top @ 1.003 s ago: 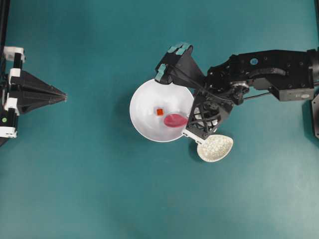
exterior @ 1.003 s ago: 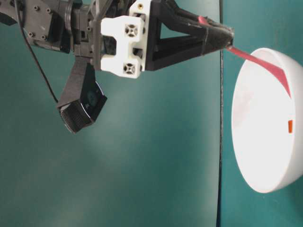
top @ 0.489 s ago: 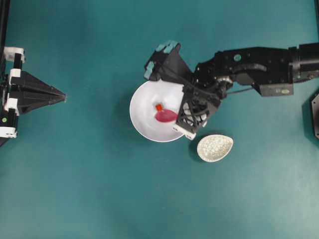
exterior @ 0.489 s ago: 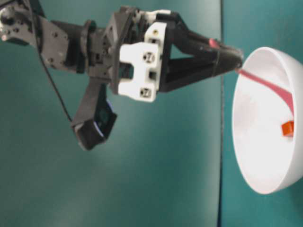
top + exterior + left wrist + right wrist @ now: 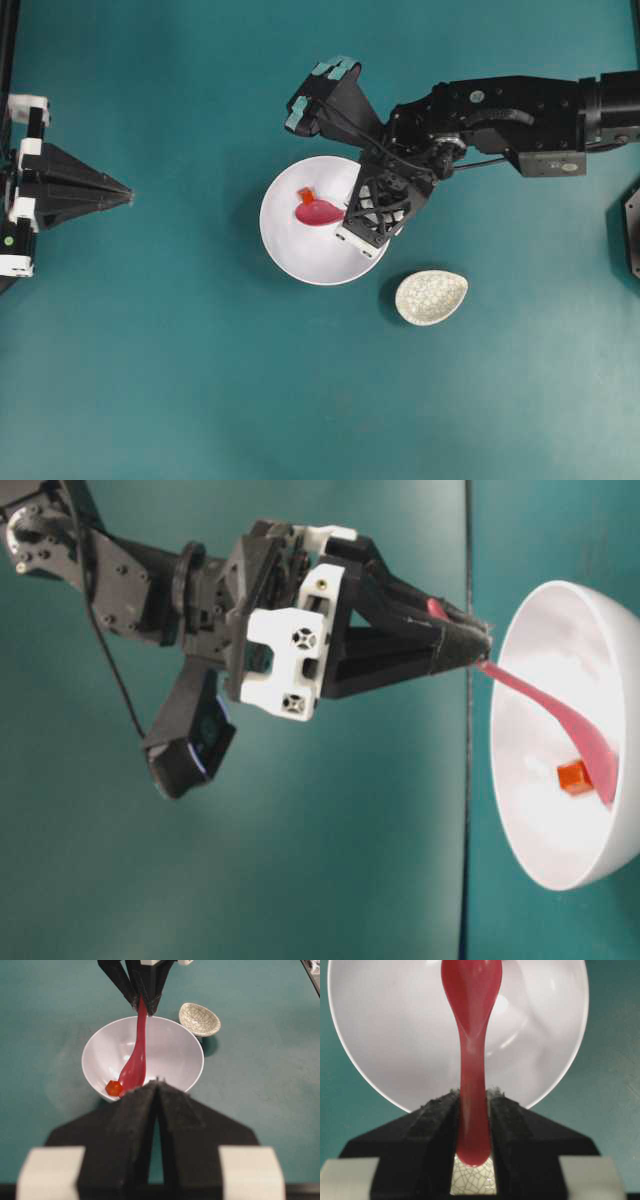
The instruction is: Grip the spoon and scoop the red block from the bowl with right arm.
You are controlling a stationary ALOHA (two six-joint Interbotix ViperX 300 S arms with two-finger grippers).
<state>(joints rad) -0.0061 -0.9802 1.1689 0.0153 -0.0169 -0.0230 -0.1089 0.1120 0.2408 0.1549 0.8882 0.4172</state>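
My right gripper is shut on the handle of the pink spoon and holds it over the white bowl. The scoop is down inside the bowl. The red block lies on the bowl's inner wall, right against the scoop's tip, beside it and not in it. In the right wrist view the spoon hides the block, and the handle is clamped between the fingers. Far off at the left edge, my left gripper is shut and empty.
A small speckled egg-shaped spoon rest stands just right of the bowl and below the right arm. Teal tabletop surrounds everything.
My right gripper has carried the spoon leftward and toward the back across the bowl. The scoop has pushed the red block toward the bowl's far-left wall. The left arm has stayed still.
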